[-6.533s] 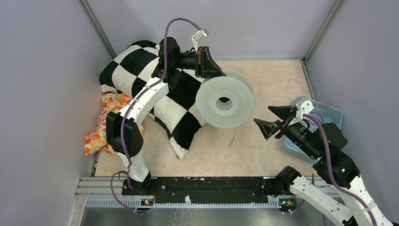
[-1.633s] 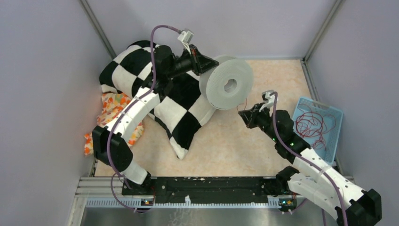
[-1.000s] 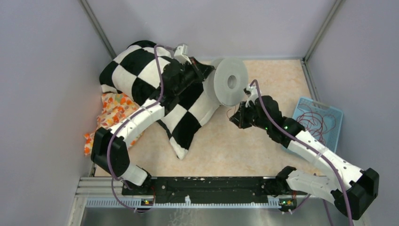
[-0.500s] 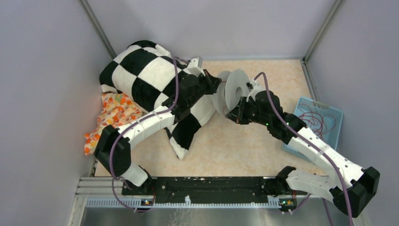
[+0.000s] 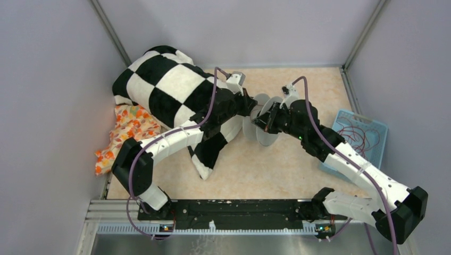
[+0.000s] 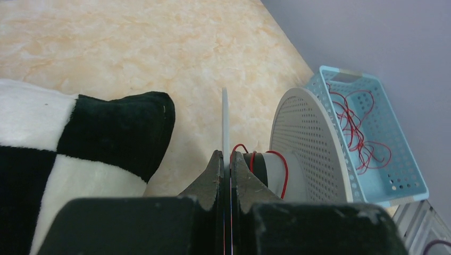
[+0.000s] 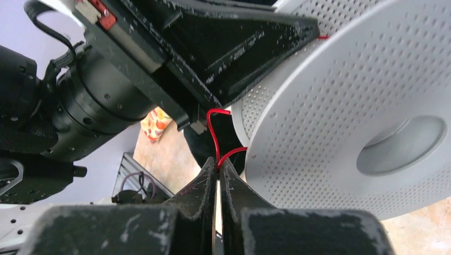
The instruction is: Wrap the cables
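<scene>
Near the middle of the table (image 5: pixel 250 170), we see our left gripper (image 6: pixel 226 159) squeezed tight on the thin side plate of a white spool (image 5: pixel 265 137). Our right gripper (image 7: pixel 218 166) is pinched closed on a thin red cable (image 7: pixel 212 127) just beside the spool. More cables (image 5: pixel 355 139) lie curled in the blue basket (image 5: pixel 378 126) on the right, well apart from the spool.
</scene>
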Controlling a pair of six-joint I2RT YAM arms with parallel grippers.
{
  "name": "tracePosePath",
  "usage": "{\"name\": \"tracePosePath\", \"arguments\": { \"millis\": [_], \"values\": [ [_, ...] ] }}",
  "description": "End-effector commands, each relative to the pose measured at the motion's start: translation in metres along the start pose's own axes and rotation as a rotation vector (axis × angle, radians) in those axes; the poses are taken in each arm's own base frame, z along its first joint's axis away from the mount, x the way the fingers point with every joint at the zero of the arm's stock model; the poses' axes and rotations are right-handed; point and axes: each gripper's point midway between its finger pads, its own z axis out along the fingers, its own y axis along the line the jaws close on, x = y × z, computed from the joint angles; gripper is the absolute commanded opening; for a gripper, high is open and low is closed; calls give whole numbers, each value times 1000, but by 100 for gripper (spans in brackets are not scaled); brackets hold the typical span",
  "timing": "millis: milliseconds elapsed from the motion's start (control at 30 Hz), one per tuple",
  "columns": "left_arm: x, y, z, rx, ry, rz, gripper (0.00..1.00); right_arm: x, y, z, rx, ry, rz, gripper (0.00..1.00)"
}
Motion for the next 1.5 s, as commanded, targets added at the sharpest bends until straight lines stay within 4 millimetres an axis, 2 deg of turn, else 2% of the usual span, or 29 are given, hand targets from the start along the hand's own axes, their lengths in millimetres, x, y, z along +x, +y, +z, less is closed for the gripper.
{"name": "tracePosePath", "arguments": {
  "millis": [0, 200, 367, 500, 600, 733, 933, 1233, 1300, 1367, 1467],
  "values": [
    [-23, -29, -7, 142, -69, 101, 0, -21, 9, -1, -16, -81, 5, 0],
    [-15, -43, -19, 250, -36, 215, 0, -20, -12, -11, 30, -103, 13, 0],
    [1, -64, -28, 421, 46, 316, 0, -19, -28, -17, 69, -102, 1, 0],
    [13, -73, -39, 529, 85, 409, 0, -13, -36, -20, 83, -92, -1, 0],
    [12, -76, -47, 579, 66, 495, 0, -6, -38, -23, 73, -82, 0, 0],
    [10, -70, -54, 615, 81, 588, 0, 10, -35, -29, 9, -52, -30, 0],
    [14, -75, -80, 810, 154, 685, 0, 42, -26, -37, -126, 70, -140, 0],
    [24, -84, -108, 1016, 273, 624, 0, 73, -8, -62, -343, 159, -314, 0],
    [26, -86, -122, 1131, 324, 546, 0, 81, -2, -72, -411, 177, -366, 0],
    [28, -79, -131, 1201, 391, 441, 0, 85, -2, -79, -434, 183, -418, 0],
    [26, -73, -125, 1233, 430, 361, 0, 89, -4, -89, -457, 166, -496, 0]
  ]
}}
